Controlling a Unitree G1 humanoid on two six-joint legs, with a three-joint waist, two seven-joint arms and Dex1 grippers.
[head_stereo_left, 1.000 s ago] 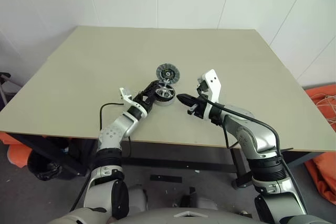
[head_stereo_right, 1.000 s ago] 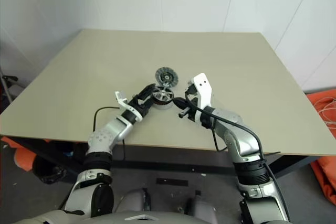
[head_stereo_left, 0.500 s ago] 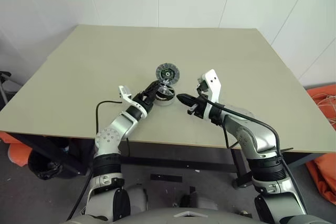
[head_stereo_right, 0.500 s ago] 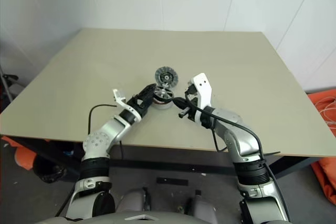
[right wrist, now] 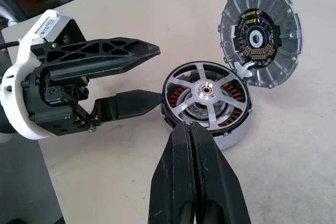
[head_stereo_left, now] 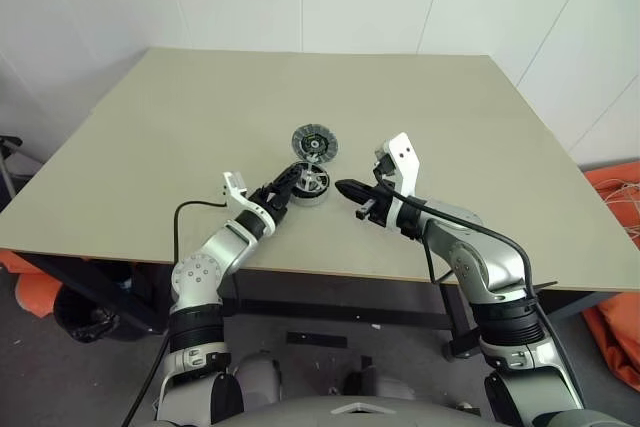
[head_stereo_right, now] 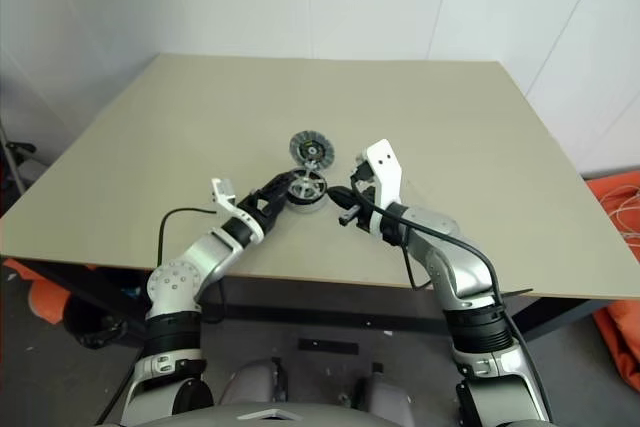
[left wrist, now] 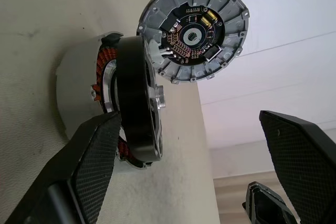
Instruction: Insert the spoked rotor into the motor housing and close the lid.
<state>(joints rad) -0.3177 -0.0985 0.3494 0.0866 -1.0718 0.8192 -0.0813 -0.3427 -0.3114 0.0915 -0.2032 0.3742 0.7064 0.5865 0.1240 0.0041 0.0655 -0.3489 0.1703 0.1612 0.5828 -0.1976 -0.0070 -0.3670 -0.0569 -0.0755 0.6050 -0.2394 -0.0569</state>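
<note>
Near the front middle of the table (head_stereo_left: 150,147), I see the motor housing (right wrist: 231,132), a shallow grey cup with copper windings showing, and I place everything else against it. Sitting partway into the housing is the spoked rotor (right wrist: 206,94), tilted, with its hub up and its dark rim above the cup wall. Standing on edge at the housing's far side, joined to its rim, is the lid (right wrist: 261,39), swung open with its circuit face turned toward me. My left gripper (right wrist: 149,74) sits just beside the housing on my left, its two black fingers spread wide with nothing between them; compared with a second ago, when those fingers were right at the rotor, the hand has drawn back a little toward me, and the lower fingertip now ends just short of the housing wall (whether it grazes it, I cannot tell). My right gripper (head_stereo_left: 340,187) hangs near the housing on my right, fingers pressed together on nothing, and it has not moved. I judge from the rotor's tilt that the insertion step is not done, the rotor released but not yet fully down. What remains is seating the rotor fully, then folding the lid down over it, and the retreating left hand leaves room for that.
</note>
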